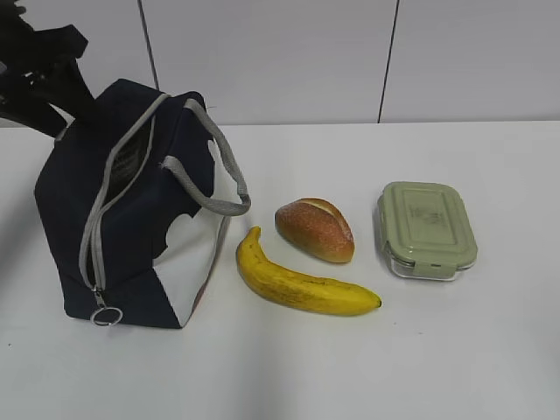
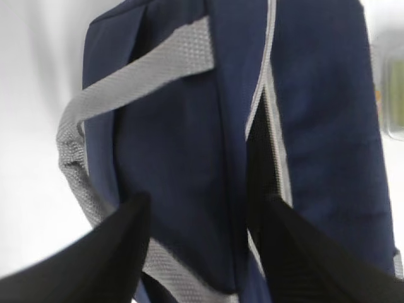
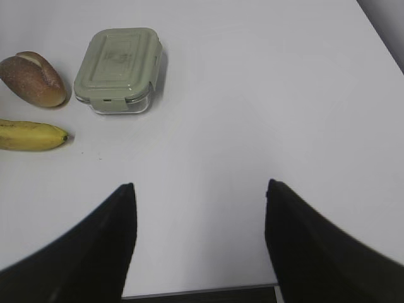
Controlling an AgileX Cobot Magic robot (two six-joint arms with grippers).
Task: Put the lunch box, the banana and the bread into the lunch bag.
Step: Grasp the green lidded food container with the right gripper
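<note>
Left wrist view shows your left gripper [image 2: 205, 243] partly open, gripping the lunch bag [image 2: 208, 158]; its zipper gap is dark inside. Your right gripper [image 3: 199, 237] is open wider, empty. Right of the bag: banana [image 1: 302, 278], bread [image 1: 316, 229], lunch box [image 1: 427, 229].

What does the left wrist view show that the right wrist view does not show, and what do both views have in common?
Only the left wrist view shows the lunch bag from close by, with its grey handle and its partly open zipper; the left hand is gripping the bag. Only the right wrist view clearly shows the bread, one end of the banana and the open right hand, which holds nothing. Both views show the white table; the lunch box appears in the left view only as a blur at the right edge.
</note>
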